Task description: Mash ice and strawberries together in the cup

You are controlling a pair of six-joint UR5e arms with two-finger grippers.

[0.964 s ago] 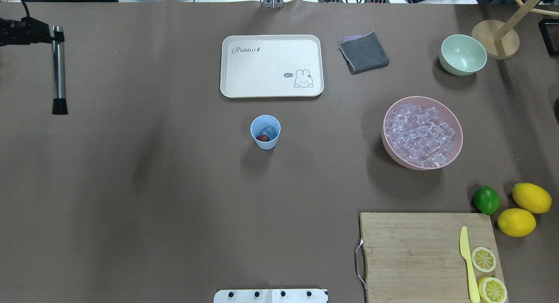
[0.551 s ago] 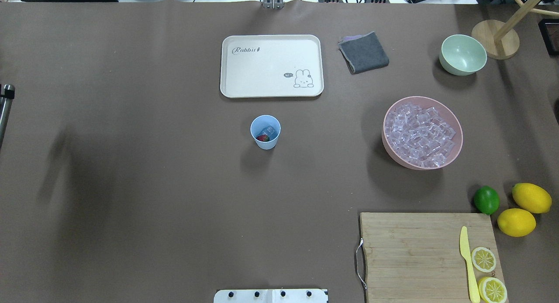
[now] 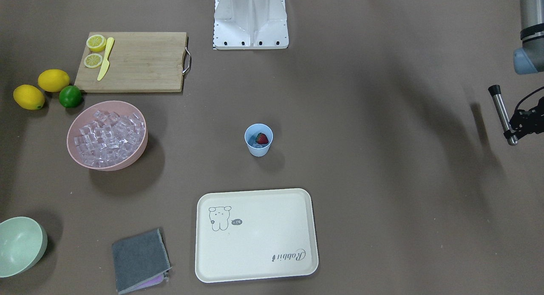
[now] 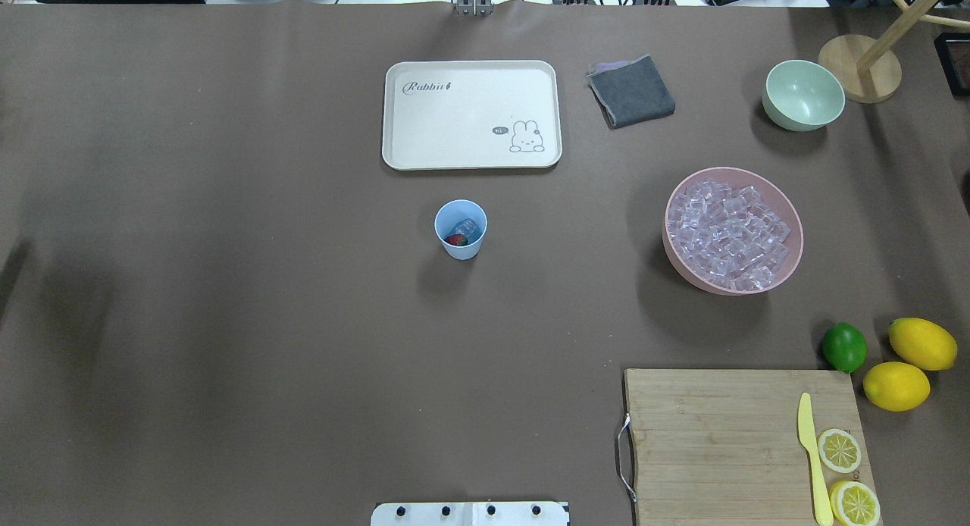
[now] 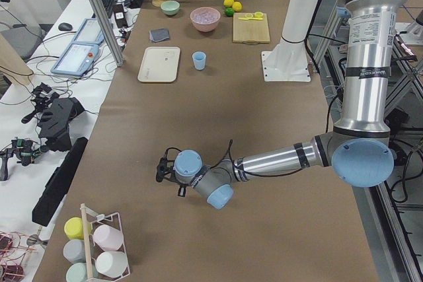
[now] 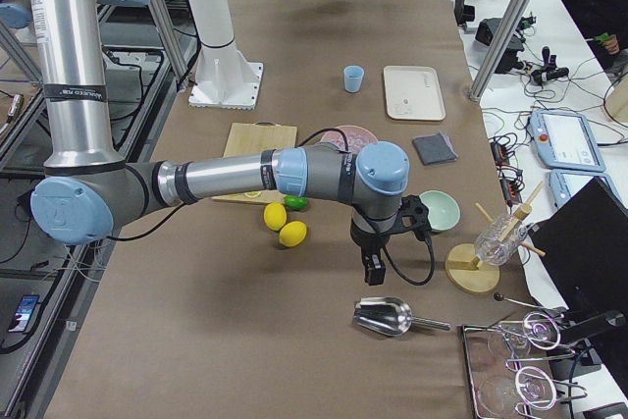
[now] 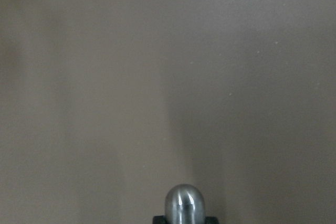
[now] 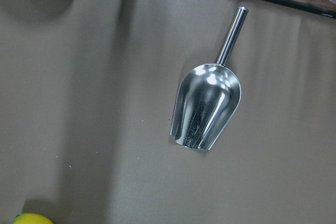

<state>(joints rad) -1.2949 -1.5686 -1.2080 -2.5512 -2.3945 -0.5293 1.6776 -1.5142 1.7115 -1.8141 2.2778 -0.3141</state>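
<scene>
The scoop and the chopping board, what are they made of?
The scoop looks like polished metal: silvery, with bright mirror-like glints. The chopping board looks like wood, maybe bamboo: pale tan, matte, in long grained strips.

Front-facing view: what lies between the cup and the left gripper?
Only bare brown table lies between the cup and the left gripper, which grips a metal rod; the front-facing view shows it.
</scene>
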